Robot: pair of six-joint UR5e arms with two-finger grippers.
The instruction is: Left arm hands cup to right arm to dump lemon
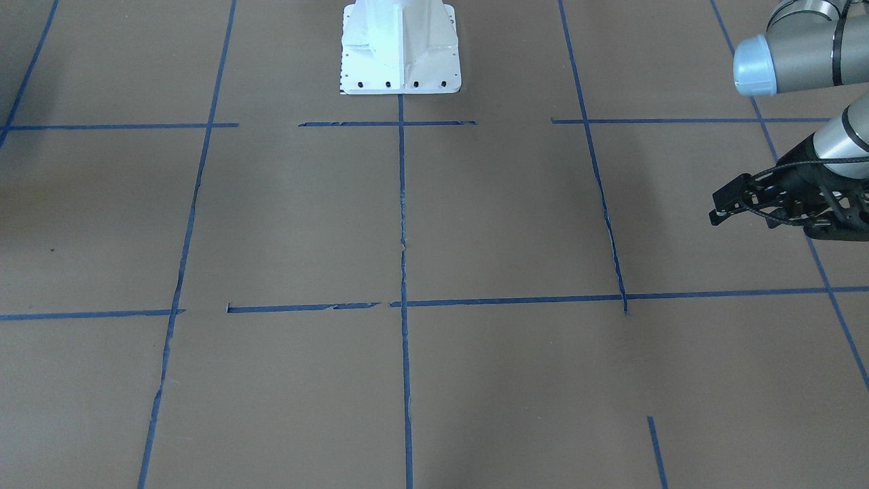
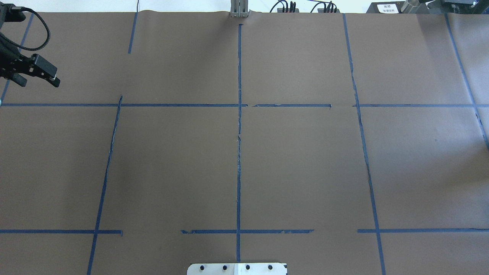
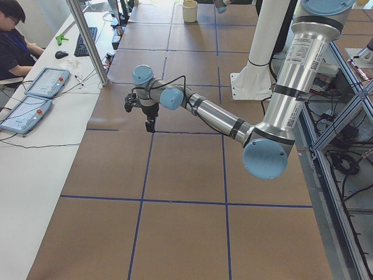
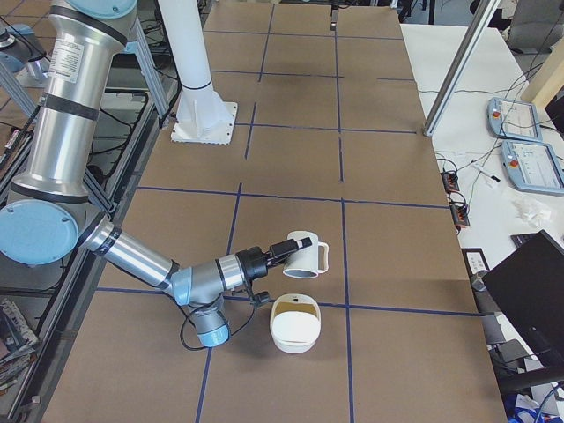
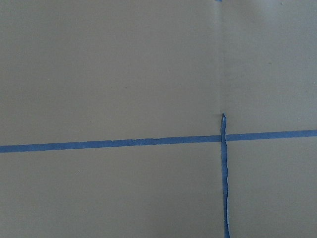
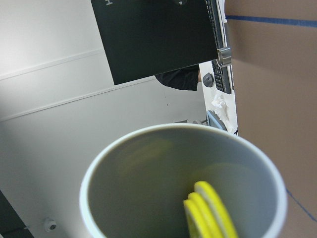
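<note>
In the exterior right view my right gripper [image 4: 289, 248] holds the white cup [image 4: 308, 258] off the table, tipped on its side with its mouth toward the wrist camera, just above a cream bowl [image 4: 294, 328]. I cannot tell from that view how the jaws stand. The right wrist view looks into the cup's grey inside [image 6: 148, 183], where the yellow lemon [image 6: 210, 213] lies against the lower wall. My left gripper [image 2: 36, 74] hangs open and empty at the table's far left, and also shows in the front-facing view [image 1: 721, 202] and the exterior left view [image 3: 141, 115].
The white robot pedestal [image 1: 400, 47] stands at the table's robot side. Blue tape lines [image 2: 239, 152] grid the brown table. An operator [image 3: 13, 32] sits beside teach pendants [image 3: 35, 93] off the table's far edge. A black monitor [image 4: 527, 275] stands near the bowl's end.
</note>
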